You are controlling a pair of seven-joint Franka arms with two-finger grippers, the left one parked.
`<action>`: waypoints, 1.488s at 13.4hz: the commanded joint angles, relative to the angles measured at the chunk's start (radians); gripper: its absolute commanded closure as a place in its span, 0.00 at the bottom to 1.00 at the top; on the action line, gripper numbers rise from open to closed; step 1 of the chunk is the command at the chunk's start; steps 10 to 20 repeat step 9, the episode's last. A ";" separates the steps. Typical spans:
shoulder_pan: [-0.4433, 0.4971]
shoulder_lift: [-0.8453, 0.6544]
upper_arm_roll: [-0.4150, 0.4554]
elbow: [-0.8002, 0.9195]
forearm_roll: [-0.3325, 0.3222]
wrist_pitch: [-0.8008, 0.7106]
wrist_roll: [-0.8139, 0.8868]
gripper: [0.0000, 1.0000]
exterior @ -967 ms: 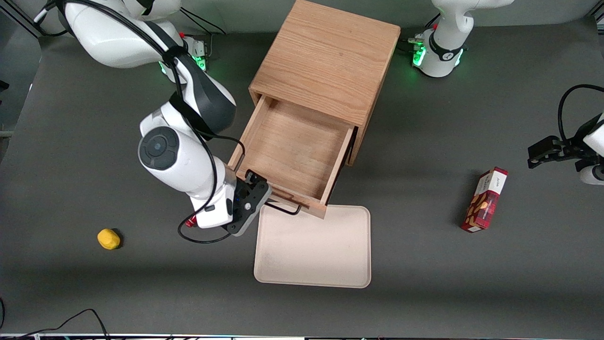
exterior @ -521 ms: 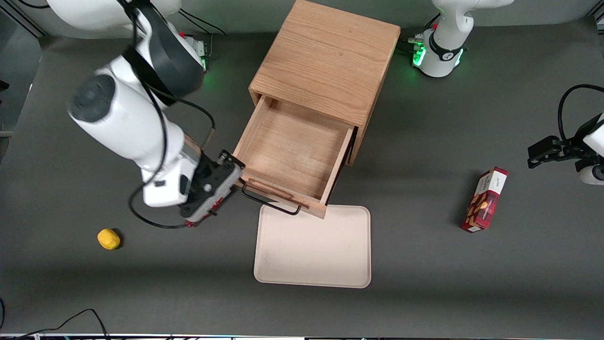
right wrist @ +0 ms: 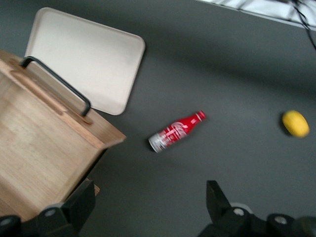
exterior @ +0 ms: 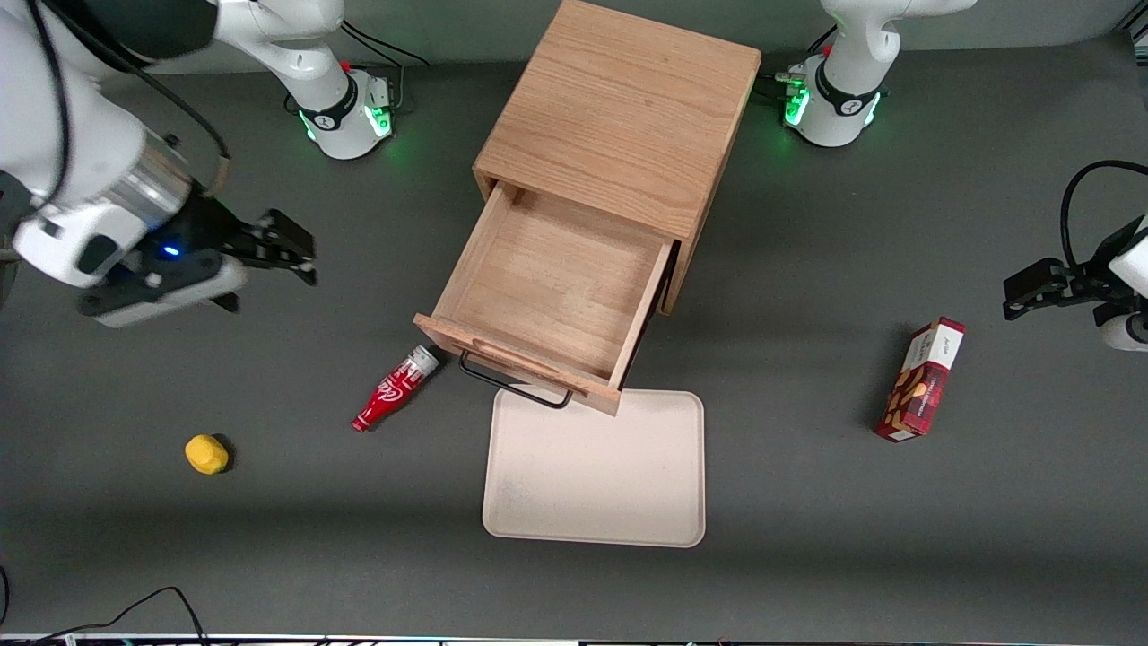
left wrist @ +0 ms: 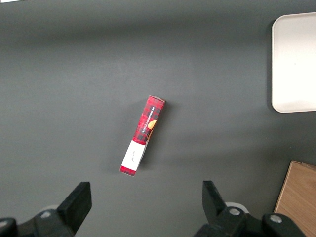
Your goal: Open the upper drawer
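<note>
Dark grey desk, upper drawer pulled out — my gripper off the handle.

Nearest the front camera lies the cream tray, with the yellow lump toward my end of the desk. Just farther from the camera, the upper drawer stands well out of the oak cabinet, its black wire handle overhanging the tray's edge, a red bottle lying beside its corner. My gripper hangs with fingers spread, holding nothing, well apart from the drawer, toward my arm's end of the desk. I judge the pull done — doing this step well means retreating clear without nudging bottle or handle.
</note>
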 commanded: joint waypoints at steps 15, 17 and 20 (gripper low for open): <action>-0.114 -0.138 -0.135 -0.198 0.024 -0.047 0.025 0.00; -0.114 -0.138 -0.135 -0.198 0.024 -0.047 0.025 0.00; -0.114 -0.138 -0.135 -0.198 0.024 -0.047 0.025 0.00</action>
